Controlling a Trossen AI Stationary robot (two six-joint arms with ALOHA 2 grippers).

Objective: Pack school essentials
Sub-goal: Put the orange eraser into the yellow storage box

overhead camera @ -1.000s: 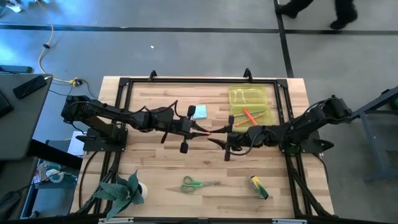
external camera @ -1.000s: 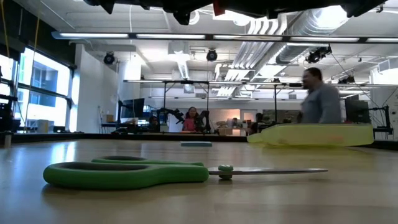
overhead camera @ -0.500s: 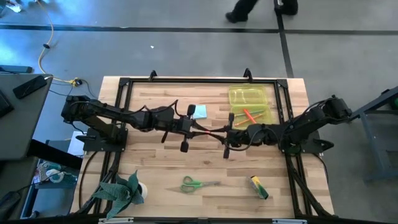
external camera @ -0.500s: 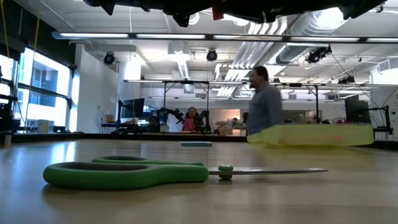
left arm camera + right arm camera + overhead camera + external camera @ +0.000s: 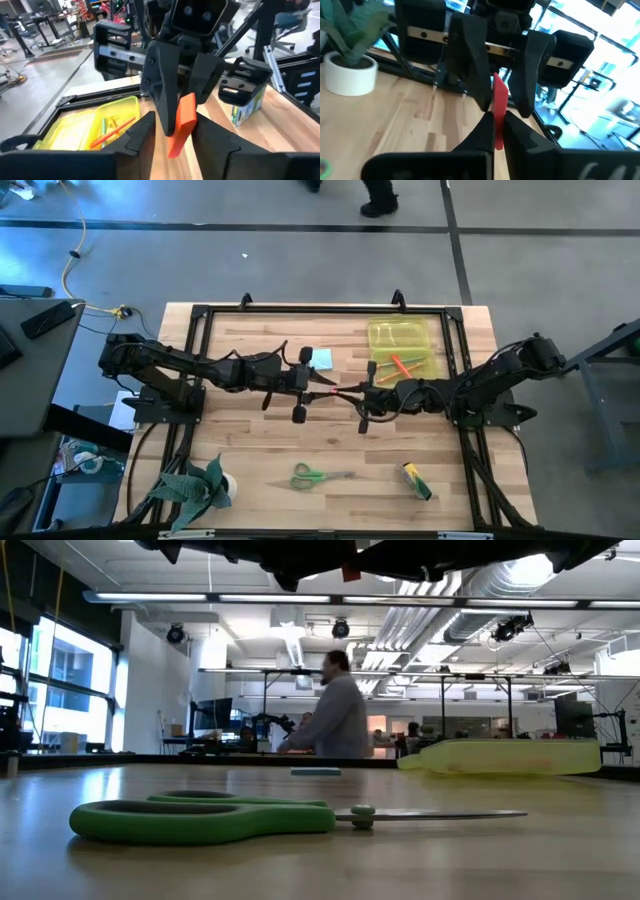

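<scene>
— Since one second ago, what has moved?

— Behind the table (image 5: 250, 450) the person (image 5: 335, 715) has walked across the room. Over the middle of the table, my two grippers have come closer; the red-orange eraser (image 5: 327, 392) is now bridging them.

— Who holds it?

— My left gripper (image 5: 312, 387) is letting go of one end. My right gripper (image 5: 362, 398) has its fingers around the other end, seemingly pressed on it. I judge this is a handover, toward the yellow case (image 5: 403, 348).

— And the rest?

— The scissors (image 5: 320, 476) lie untouched near the front edge.
</scene>
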